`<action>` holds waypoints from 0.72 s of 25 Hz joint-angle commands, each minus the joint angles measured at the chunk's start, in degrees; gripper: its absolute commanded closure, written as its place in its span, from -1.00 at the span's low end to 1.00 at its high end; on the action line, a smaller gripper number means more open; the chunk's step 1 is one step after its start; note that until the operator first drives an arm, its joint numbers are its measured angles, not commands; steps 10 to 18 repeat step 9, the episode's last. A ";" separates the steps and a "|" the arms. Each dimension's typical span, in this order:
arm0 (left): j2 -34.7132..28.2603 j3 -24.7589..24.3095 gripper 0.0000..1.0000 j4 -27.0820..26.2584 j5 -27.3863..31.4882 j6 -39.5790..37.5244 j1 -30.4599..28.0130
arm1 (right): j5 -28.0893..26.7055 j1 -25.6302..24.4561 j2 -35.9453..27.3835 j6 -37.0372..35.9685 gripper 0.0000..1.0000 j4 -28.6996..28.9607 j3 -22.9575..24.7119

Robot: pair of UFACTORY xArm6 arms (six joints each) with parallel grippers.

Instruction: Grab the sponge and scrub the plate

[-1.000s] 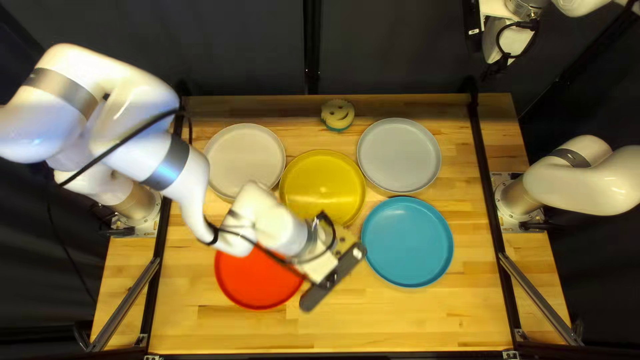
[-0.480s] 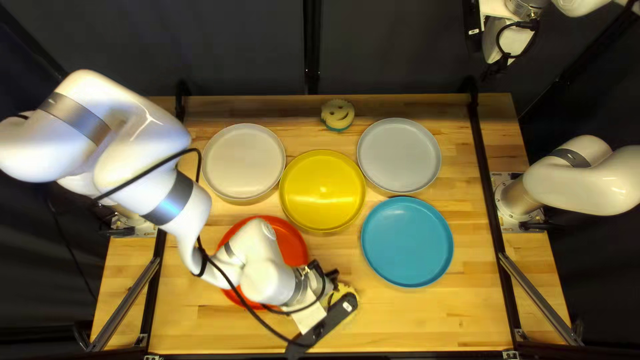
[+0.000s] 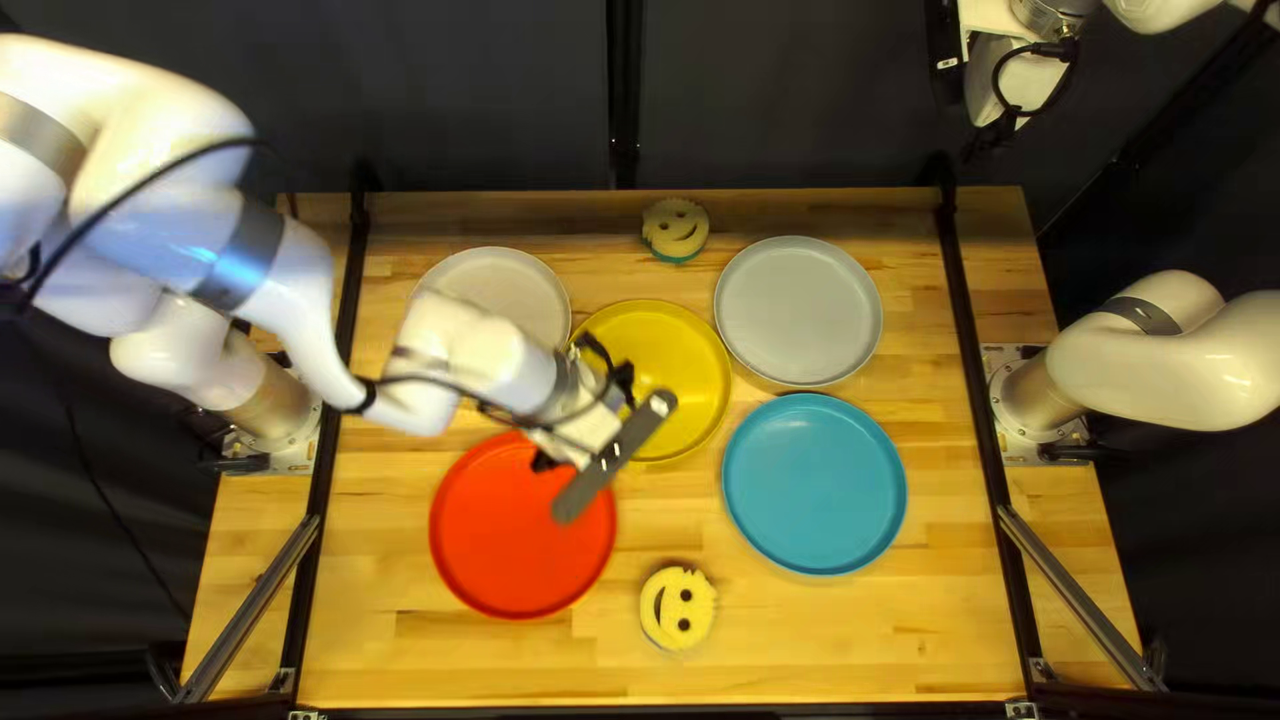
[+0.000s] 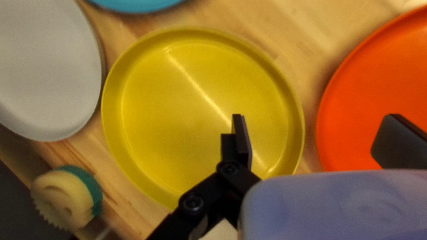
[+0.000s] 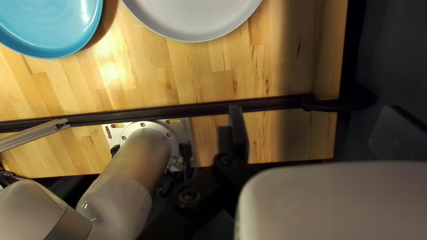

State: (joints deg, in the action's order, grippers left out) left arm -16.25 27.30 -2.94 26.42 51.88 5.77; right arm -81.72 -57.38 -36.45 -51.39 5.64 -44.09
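Low in the middle of the top left view, a yellow sponge with a smiling face lies on the bench, apart from the red plate. At the top centre, a second sponge, pale yellow over green, rests near the far edge. Left of centre, my left gripper hangs over the neighbouring sides of the red plate and the yellow plate, its jaws spread. The white plate sits at upper left, partly covered by my left arm; right of centre, the grey plate lies above the blue plate. At upper right, my right gripper also has its jaws spread.
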 commanded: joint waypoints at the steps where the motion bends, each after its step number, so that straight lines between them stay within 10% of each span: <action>1: -13.34 -2.95 -1.00 -7.18 14.00 13.62 13.48 | 0.00 0.00 0.00 0.00 -1.00 0.00 0.00; 18: -19.01 -2.57 -1.00 -7.95 20.88 13.98 16.95 | 0.00 0.00 0.00 0.00 -1.00 0.00 0.00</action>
